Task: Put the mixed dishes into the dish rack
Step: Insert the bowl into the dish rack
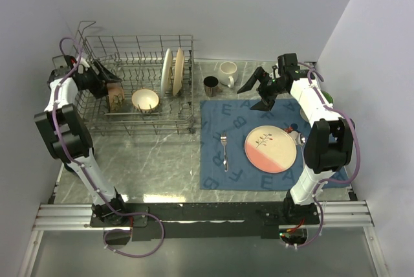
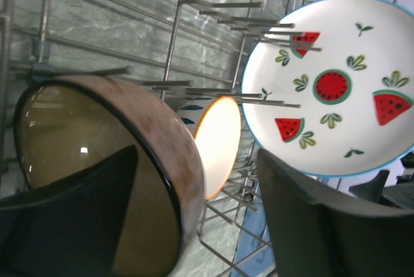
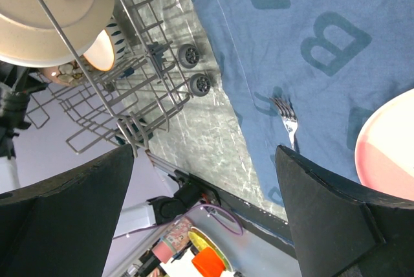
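Note:
The grey wire dish rack (image 1: pixel 97 118) stands at the back left. In it a white plate (image 1: pixel 166 70) and a tan plate (image 1: pixel 178 70) stand upright, and a cream bowl (image 1: pixel 145 99) lies beside them. My left gripper (image 1: pixel 111 89) is inside the rack, open, at a brown-rimmed bowl (image 2: pixel 97 154) lying on its side. One finger (image 2: pixel 71 225) reaches into the bowl; the other stands well apart from it. On the blue placemat (image 1: pixel 213 118) lie a fork (image 1: pixel 224 151) and a pink-and-cream plate (image 1: pixel 270 149). My right gripper (image 1: pixel 248 99) hovers open and empty over the mat's back edge.
A dark mug (image 1: pixel 211 85) and a white mug (image 1: pixel 227 73) stand on the marble behind the placemat, right of the rack. A watermelon-patterned plate (image 2: pixel 336 89) stands among the tines close to my left gripper (image 2: pixel 197 160). The rack's small wheels (image 3: pixel 194 70) face the placemat (image 3: pixel 310 44).

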